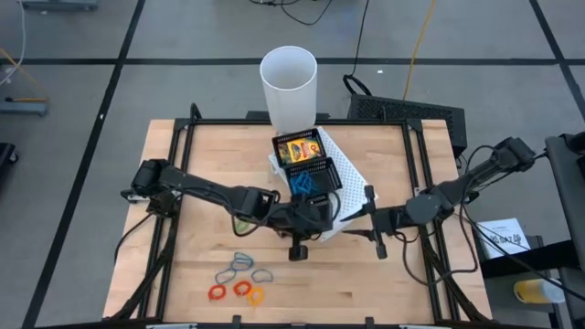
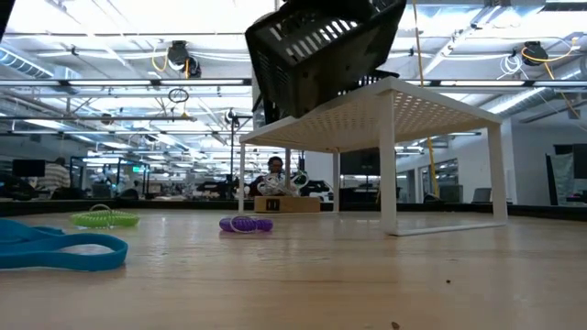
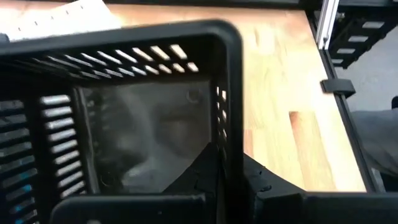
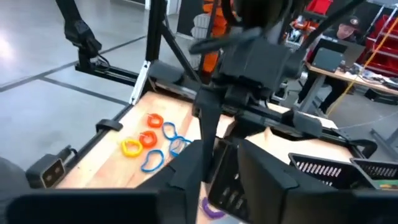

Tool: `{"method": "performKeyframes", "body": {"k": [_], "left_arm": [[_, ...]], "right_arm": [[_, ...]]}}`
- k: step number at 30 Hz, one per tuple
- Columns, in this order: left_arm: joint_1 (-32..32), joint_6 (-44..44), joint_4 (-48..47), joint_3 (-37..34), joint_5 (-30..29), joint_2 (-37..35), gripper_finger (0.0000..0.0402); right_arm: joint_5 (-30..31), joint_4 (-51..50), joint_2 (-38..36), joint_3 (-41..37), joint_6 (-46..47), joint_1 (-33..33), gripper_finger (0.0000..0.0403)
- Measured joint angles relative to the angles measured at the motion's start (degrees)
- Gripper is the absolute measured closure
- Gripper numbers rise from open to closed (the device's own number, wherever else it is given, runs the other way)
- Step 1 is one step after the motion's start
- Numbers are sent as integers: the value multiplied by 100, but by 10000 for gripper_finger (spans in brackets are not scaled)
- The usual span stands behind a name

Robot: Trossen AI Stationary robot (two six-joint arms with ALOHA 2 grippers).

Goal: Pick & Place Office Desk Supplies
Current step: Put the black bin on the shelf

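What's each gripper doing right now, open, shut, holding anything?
Left gripper: shut on the black mesh tray's near rim, tray tilted off the white shelf.
Right gripper: near the shelf's corner; partly open, holding nothing.

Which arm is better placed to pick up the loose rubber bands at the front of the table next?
Probably the right. The left end effector is at the tilted black mesh tray, seemingly gripping its rim, while the right end effector hangs beside it. The rubber bands lie nearer the left arm, though.
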Motion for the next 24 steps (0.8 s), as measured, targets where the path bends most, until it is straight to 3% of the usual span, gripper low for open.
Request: {"method": "performKeyframes", "body": {"k": [9,14,18,24], "left_arm": [[11,170,256,0,64,0,396],[14,169,258,0,29,0,382],[18,166,260,0,31,1,395],[22,167,262,0,37,0,380]], "right_arm": [[239,-139,496,0,-584,-4,231],[501,-116,544,0,-820,-40,223],[493,-155,544,45,-966,-137,222],[459,-854,564,649,-1397,-133,222]]}}
